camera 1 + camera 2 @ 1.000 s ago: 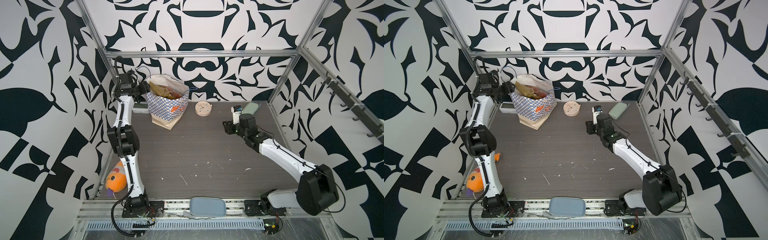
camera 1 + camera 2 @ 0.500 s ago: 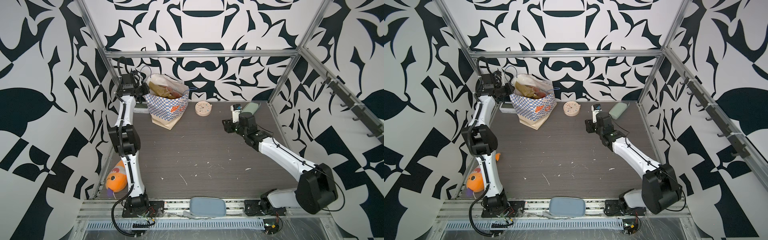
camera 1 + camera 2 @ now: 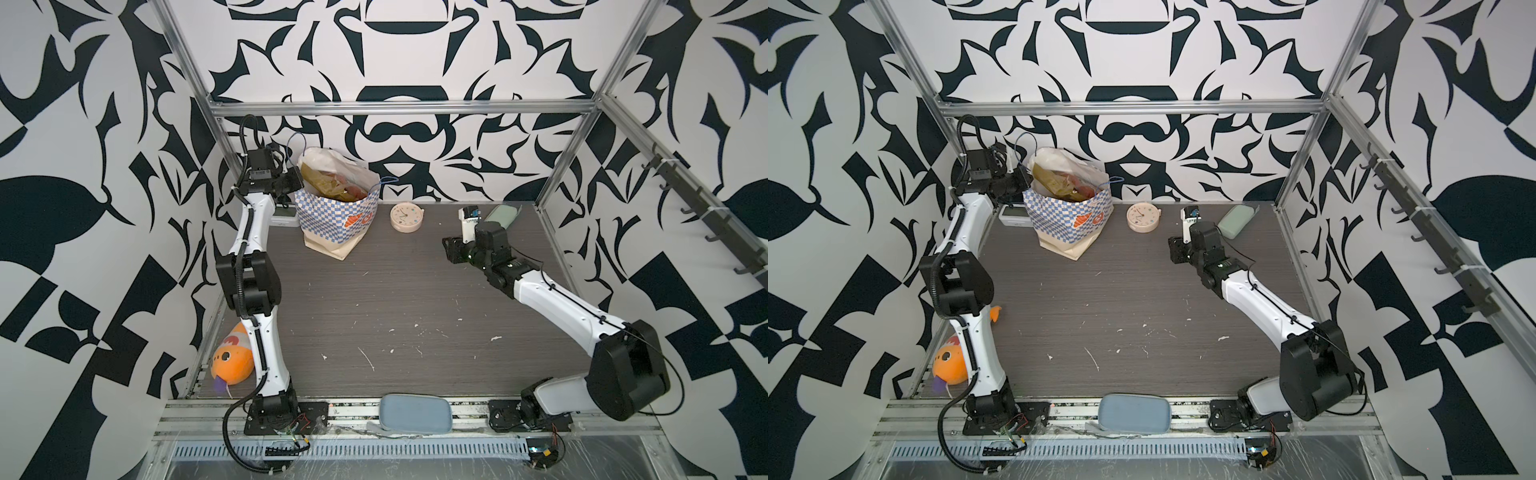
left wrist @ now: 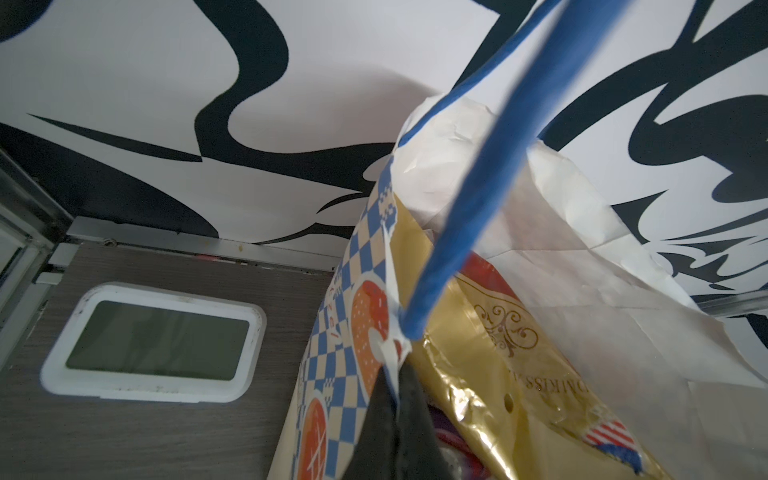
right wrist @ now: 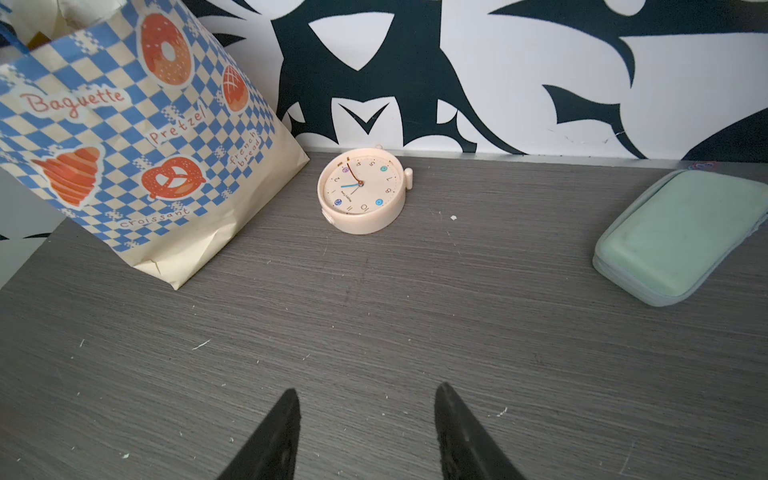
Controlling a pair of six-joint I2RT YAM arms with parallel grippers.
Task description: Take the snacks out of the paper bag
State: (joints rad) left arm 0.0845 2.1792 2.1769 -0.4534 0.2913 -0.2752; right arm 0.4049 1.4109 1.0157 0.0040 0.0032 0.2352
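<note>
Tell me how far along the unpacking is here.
Done: nothing; no packet lies on the table, and the snacks sit inside the paper bag. In hand: the left gripper is shut on the bag's rim. Left: every packet; the right gripper hangs open and empty.

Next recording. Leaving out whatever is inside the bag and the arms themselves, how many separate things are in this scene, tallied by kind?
paper bag: 1
round clock: 1
white screen device: 1
oblong cases: 2 (mint green case, blue-grey case at the front rail)
plush fish: 1
Total: 6
</note>
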